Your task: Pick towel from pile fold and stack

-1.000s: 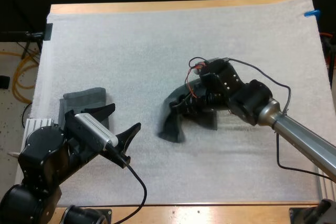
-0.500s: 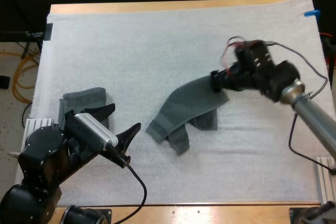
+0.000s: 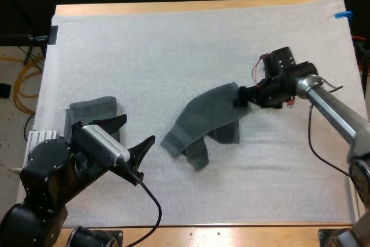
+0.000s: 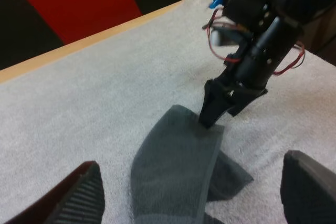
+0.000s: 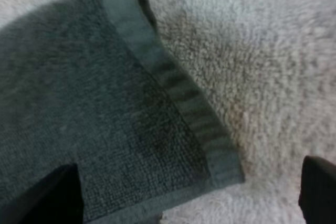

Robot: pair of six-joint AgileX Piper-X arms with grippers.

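Note:
A dark grey-green towel [image 3: 202, 122] lies partly spread in the middle of the mat, its left end still bunched. My right gripper [image 3: 242, 98] is low at its right corner. In the right wrist view that corner of the towel [image 5: 105, 114] lies flat on the mat, and the gripper [image 5: 191, 184] is open, its fingers wide apart on either side of it. My left gripper [image 3: 134, 137] hangs open near the front left, clear of the towel. In the left wrist view, the left gripper [image 4: 194, 192] looks over the towel [image 4: 173, 177] toward the right gripper [image 4: 211, 115].
A folded towel [image 3: 95, 110] lies at the mat's left side, partly behind my left arm. White mat [image 3: 173, 50] stretches bare toward the far edge and along the front.
My right gripper has drawn the towel's corner out to the right, which opened the crumpled towel into a long flat shape. The left arm has not moved.

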